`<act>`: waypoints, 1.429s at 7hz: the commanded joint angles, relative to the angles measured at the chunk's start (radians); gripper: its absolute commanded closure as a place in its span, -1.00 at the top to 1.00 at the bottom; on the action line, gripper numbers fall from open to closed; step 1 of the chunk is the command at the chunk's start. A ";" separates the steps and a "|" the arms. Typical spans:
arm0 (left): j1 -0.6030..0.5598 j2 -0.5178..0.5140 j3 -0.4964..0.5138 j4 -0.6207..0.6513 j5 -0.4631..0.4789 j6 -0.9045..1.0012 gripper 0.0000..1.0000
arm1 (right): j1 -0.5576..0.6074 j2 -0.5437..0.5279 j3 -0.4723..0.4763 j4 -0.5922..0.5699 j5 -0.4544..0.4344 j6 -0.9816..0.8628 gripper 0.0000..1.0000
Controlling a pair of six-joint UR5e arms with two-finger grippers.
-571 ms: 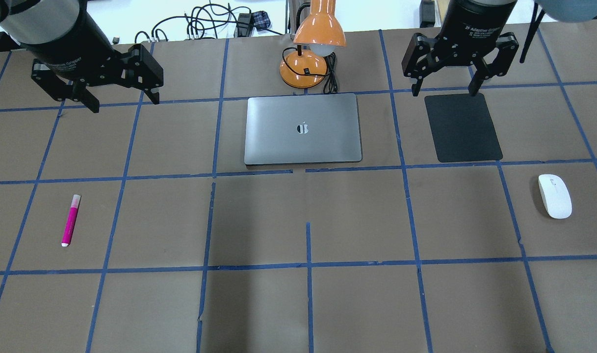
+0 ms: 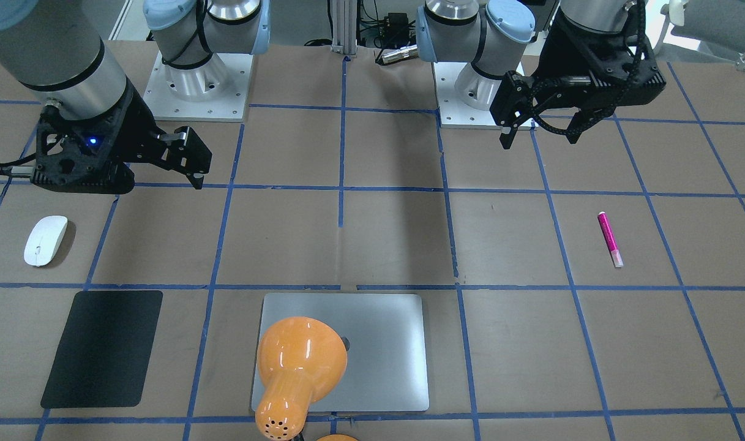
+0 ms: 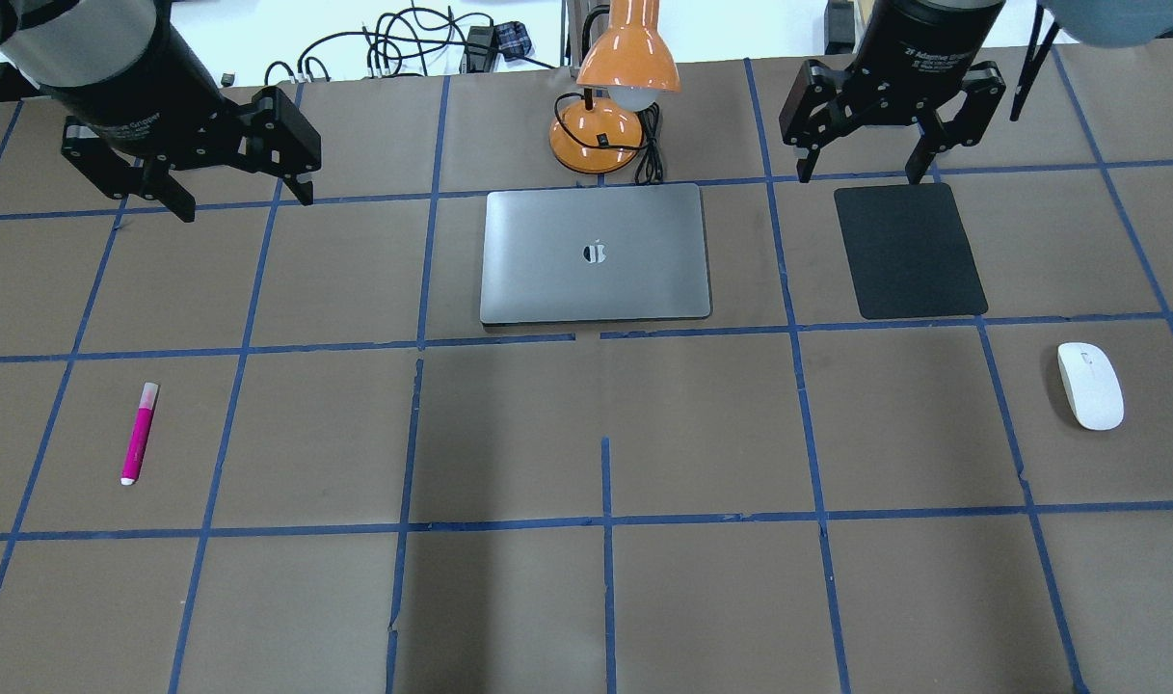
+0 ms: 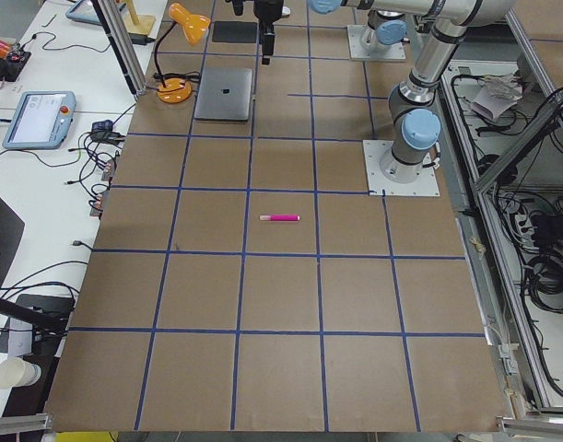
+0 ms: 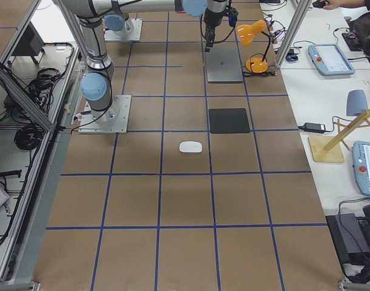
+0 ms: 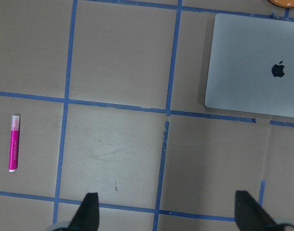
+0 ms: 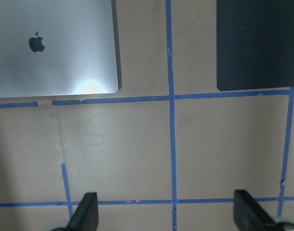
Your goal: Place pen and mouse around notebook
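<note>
Across the table [image 3: 586,598]: we see matte brown paper, gridded with blue tape.
Notebook [image 3: 596,253]: flat silver-grey metal slab, rounded corners, dark logo, lying centre, far side.
Mat [image 3: 909,251]: thin matte black rectangle, right of notebook, apart from it.
Lamp [image 3: 629,48]: glossy orange bell shade, behind notebook.
Left gripper [image 3: 247,204]: black fingers spread apart, hanging over robot-side table, left of centre.
Right gripper [image 3: 858,178]: fingers spread apart, above robot-side table, right of centre.
Mouse [image 3: 1090,386]: smooth white oval, robot-side right of mat, well apart from notebook.
Pen [image 3: 140,432]: slim magenta cylinder, pale cap, flat, far left.

One pen [image 3: 140,433], one mouse [image 3: 1090,386], one notebook [image 3: 547,280], one mat [image 3: 910,251], one lamp [image 3: 630,48].
</note>
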 commanded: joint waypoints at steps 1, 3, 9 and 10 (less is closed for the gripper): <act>0.015 -0.006 0.001 0.005 0.000 0.019 1.00 | 0.003 0.007 -0.009 -0.049 0.054 0.008 1.00; 0.139 -0.028 -0.005 0.025 0.006 0.194 1.00 | -0.009 0.013 -0.004 -0.043 0.051 -0.003 1.00; 0.512 -0.123 -0.480 0.620 -0.003 0.689 1.00 | -0.455 0.085 0.241 -0.186 -0.119 -0.457 1.00; 0.558 -0.147 -0.552 0.709 -0.003 0.727 1.00 | -0.469 0.082 0.276 -0.224 -0.235 -0.498 1.00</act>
